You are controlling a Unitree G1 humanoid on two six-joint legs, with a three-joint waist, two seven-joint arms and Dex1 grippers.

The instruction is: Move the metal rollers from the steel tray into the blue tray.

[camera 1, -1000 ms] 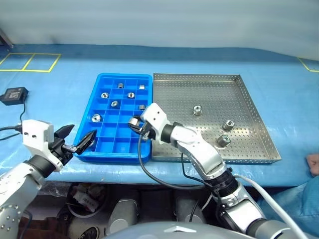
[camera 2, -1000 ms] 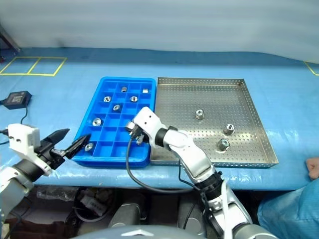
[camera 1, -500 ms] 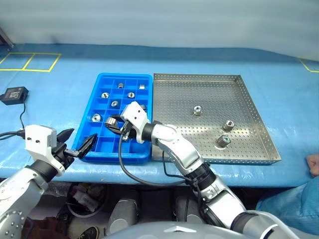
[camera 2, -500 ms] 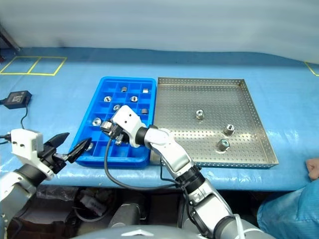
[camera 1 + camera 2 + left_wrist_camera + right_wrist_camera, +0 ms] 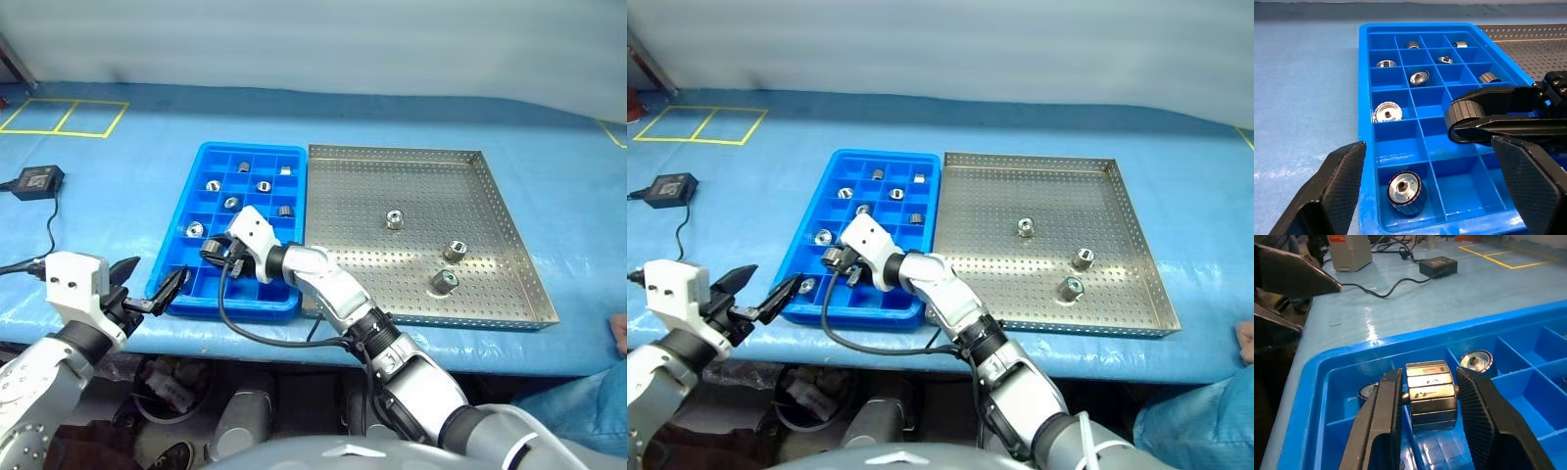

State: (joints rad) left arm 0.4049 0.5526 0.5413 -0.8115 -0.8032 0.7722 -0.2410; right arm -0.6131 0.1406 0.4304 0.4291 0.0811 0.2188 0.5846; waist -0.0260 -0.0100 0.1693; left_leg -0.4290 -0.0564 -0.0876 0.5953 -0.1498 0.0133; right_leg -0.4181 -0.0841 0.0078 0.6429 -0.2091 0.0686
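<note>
Steel roller point(image 5: 1431, 392) pinched between right fingers point(image 5: 1480, 407); no writing readable.

light: bright, even, overhead | shadows: soft, short | glare: sheen on blue bench point(image 5: 118, 196) cover, glints on steel tray point(image 5: 509, 294) rim | blur: head views sharp; right wrist view background soft | distortion: slight edge curve

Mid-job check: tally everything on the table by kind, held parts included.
Metal rollers: 12 (3 in steel tray, 8 in blue tray, 1 in right pincer)
Trays: 2
Black power adapter: 1
Total: 15
</note>
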